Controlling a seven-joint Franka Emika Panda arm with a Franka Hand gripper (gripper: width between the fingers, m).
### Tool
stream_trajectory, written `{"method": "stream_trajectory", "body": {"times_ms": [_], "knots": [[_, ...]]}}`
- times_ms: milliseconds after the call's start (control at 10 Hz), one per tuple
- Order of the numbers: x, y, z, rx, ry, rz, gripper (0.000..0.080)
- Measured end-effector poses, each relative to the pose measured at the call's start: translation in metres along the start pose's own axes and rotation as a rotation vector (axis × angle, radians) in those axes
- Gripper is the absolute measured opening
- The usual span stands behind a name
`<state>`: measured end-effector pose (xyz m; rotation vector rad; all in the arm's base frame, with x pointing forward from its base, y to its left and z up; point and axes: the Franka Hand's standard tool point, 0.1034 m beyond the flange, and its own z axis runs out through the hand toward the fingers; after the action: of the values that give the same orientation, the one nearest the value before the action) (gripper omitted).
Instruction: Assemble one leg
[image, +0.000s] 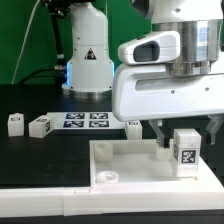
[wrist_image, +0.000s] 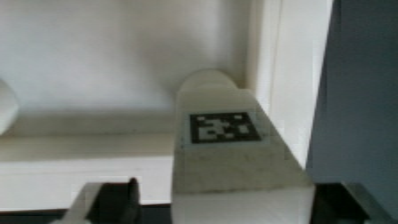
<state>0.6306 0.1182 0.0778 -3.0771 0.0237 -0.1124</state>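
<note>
A: Leg (image: 184, 150) first. White post with a marker tag, upright, over the near corner of the white tray (image: 120, 163) on the exterior view's right. Wrist view shows the same leg (wrist_image: 228, 150) running out from between the fingers, tag facing the camera.

B: Gripper (image: 185, 133) state?

A: Closing onto the leg, one finger on each side near its top. Wrist view agrees: dark finger pads (wrist_image: 112, 200) flank the near end of the post.

B: Seated in the socket yet?

A: Can't tell. Its bottom sits low, at or just inside the tray wall, but the corner socket is hidden behind leg and gripper. I'd judge it mid-insertion: carried to the corner, not confirmed seated or screwed in.

B: So what's done, what's left?

A: Done: leg picked and brought to the tray corner, upright. Left, by my read: push or twist it home, then let go.

B: Other stuff?

A: Three more loose legs (image: 40, 126) on the black surface (image: 40, 160) behind the tray, two toward the exterior view's left, one near the gripper. The marker board (image: 85, 120) lies flat between them. Round socket (image: 103, 175) at the tray's near left corner is empty.
</note>
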Motion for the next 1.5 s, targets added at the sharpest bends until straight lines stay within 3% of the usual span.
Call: {"method": "stream_trajectory", "body": {"times_ms": [100,200,800,1100,1400,1500], "knots": [[0.0,0.0001,0.0,0.0,0.0,-0.001,0.0388],[0.0,-0.0001,0.0,0.001,0.0,0.013,0.029],[-0.003,0.005,0.0013,0.01,0.0,1.033,0.029],[-0.0042,0.0051,0.002,0.018,-0.016,1.396,0.0291],[-0.0047,0.0041,0.0023,0.023,-0.028,1.521,0.0291],[-0.0049,0.0035,0.0025,0.024,-0.027,1.459,0.0389]]}}
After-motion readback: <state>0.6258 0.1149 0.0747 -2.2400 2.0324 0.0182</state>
